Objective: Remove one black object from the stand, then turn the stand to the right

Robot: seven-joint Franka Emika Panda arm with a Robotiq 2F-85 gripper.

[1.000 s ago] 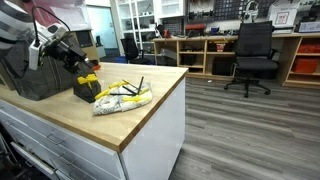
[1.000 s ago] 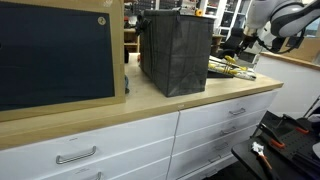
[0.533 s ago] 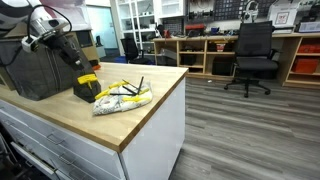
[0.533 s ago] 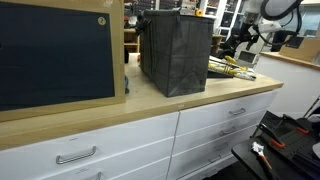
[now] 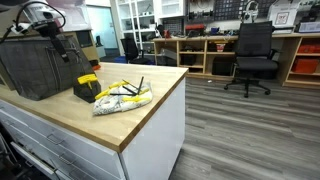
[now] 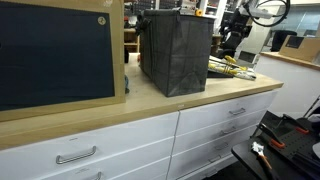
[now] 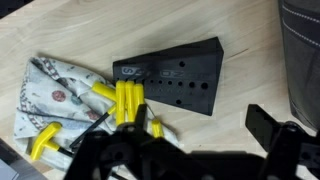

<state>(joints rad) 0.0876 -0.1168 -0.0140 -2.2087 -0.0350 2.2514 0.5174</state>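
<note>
The stand (image 7: 172, 78) is a small black wedge block with rows of holes, lying on the wooden counter; it also shows in an exterior view (image 5: 86, 88). Yellow-topped pieces (image 7: 128, 102) sit along its left end. My gripper (image 7: 190, 150) hangs above the counter just in front of the stand, its two fingers wide apart with nothing between them. In both exterior views the gripper (image 5: 55, 35) (image 6: 232, 35) is raised well above the stand.
A white patterned cloth with yellow and black items (image 7: 55, 100) (image 5: 122, 96) on it lies beside the stand. A large dark fabric basket (image 5: 38, 68) (image 6: 175, 52) stands close on its other side. The counter edge (image 5: 150, 120) is near. A framed black board (image 6: 55, 55) stands on the counter.
My gripper has risen a little and shifted sideways. The stand and cloth have not visibly moved.
</note>
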